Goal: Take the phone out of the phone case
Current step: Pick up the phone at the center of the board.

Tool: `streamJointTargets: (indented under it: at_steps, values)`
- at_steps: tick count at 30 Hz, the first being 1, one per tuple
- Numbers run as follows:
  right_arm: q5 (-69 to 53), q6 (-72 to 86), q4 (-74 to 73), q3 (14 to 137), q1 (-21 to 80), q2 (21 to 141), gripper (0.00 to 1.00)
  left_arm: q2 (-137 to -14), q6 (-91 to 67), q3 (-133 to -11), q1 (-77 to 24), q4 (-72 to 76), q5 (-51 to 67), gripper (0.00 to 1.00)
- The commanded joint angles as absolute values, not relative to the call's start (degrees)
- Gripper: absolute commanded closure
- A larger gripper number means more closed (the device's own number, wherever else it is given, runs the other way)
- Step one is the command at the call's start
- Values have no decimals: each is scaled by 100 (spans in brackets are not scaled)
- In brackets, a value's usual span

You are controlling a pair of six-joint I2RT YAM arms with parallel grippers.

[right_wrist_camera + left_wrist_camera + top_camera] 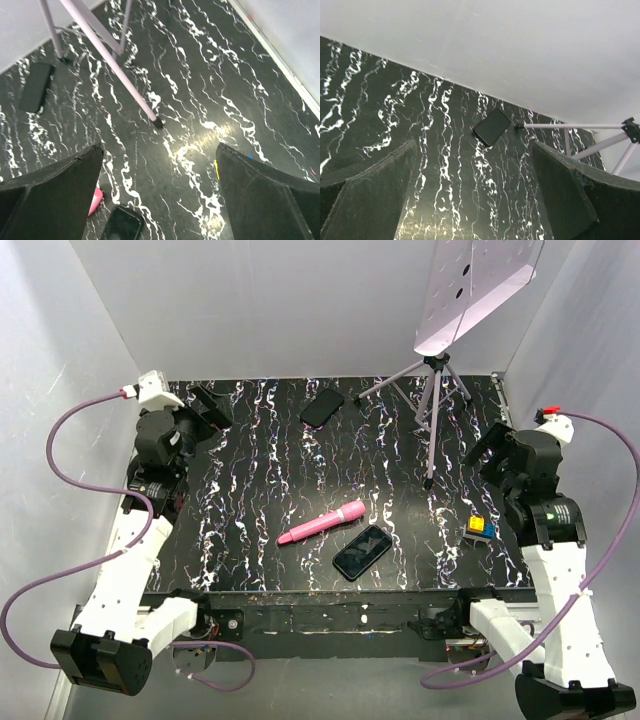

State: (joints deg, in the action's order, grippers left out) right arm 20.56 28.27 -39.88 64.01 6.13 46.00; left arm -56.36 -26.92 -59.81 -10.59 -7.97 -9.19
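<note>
A black phone with a raised case rim (362, 551) lies flat at the front middle of the black marbled table (250, 490); its top end shows in the right wrist view (121, 225). A second flat black slab (322, 407) lies at the back middle; it shows in the left wrist view (492, 127) and the right wrist view (35, 87). Whether it is a phone or a case I cannot tell. My left gripper (215, 405) is open and empty at the back left (473, 150). My right gripper (492, 455) is open and empty at the right (160, 150).
A pink cylinder (320, 523) lies just left of the cased phone. A lilac tripod (432, 390) with a tilted panel (478, 285) stands at the back right. A small yellow and blue block (480, 527) lies near the right arm. White walls enclose the table.
</note>
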Motion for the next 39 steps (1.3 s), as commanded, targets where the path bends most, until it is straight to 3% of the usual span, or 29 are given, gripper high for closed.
streamJointTargets:
  at_steps: [1, 10, 15, 25, 30, 39]
  values:
    - [2373, 2900, -4473, 6741, 642, 4737, 0, -5800, -2848, -6257, -1046, -1151, -266, 0]
    - [1364, 3058, -5650, 7365, 633, 5545, 0, -7048, -2672, -6855, -1317, -1872, 1493, 0]
    - [-374, 2323, -5783, 7471, 624, 5730, 0, -7505, -2443, -6812, -2564, -2197, 1143, 0]
    - [-440, 2109, -5607, 6952, 615, 5036, 0, -9033, -2338, -7021, -5640, -3163, -147, 1]
    - [-431, 2188, -5678, 6873, 624, 4957, 0, -9930, -2469, -7707, -6196, -3752, -229, 0]
    - [-492, 2294, -5608, 6627, 615, 4790, 0, -10845, -2496, -8288, -6346, -3973, -343, 0]
